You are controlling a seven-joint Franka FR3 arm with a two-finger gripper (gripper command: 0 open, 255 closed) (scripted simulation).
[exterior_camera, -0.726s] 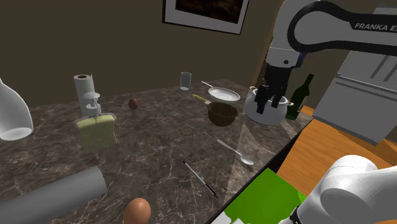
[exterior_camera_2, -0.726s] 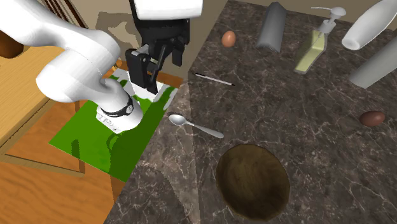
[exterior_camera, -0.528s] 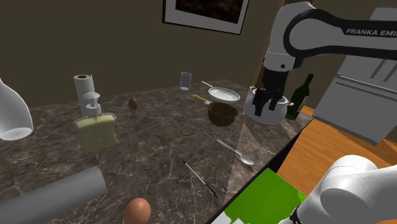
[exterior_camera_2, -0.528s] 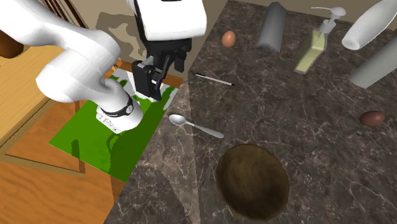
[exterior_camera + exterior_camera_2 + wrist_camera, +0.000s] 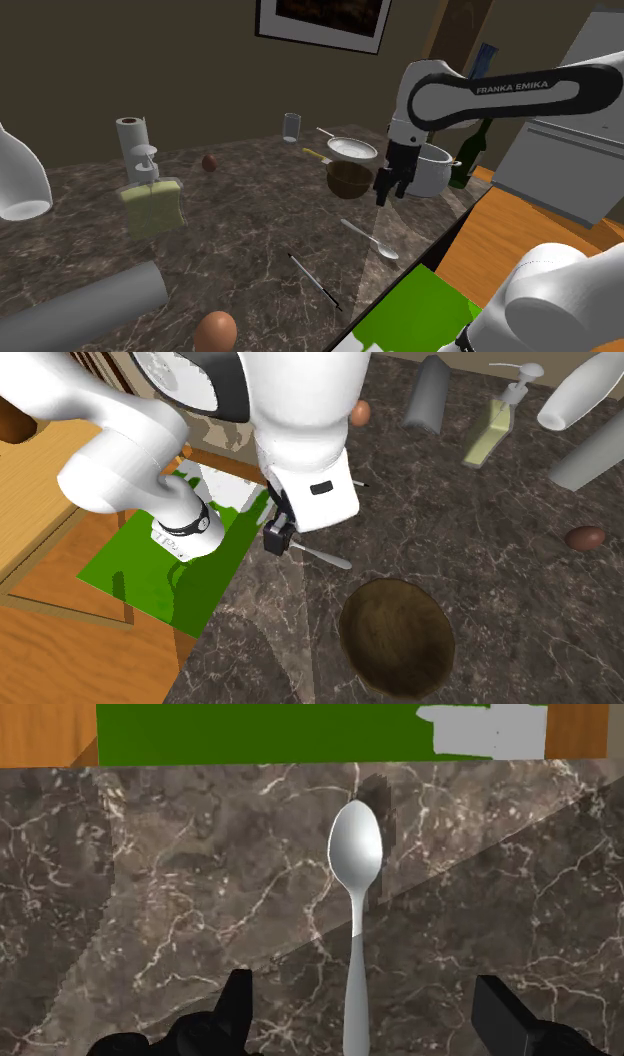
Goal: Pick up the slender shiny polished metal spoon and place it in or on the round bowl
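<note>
The slender shiny metal spoon (image 5: 356, 904) lies flat on the dark veined marble worktop (image 5: 250, 220), near its edge, with the spoon's bowl end towards the green mat (image 5: 300, 734). The black end effector (image 5: 365, 989) hangs above the spoon with its fingers (image 5: 238, 1002) apart. The handle runs between them untouched, and its tip is cut off in the wrist view. In the second exterior view the end effector (image 5: 278, 537) hides the spoon's bowl end, leaving only the handle (image 5: 325, 558) visible. The round brown bowl (image 5: 350, 179) stands close to the spoon, showing its brown inside (image 5: 397, 637). Behind the arm, a white pot (image 5: 432, 170) is partly hidden.
</note>
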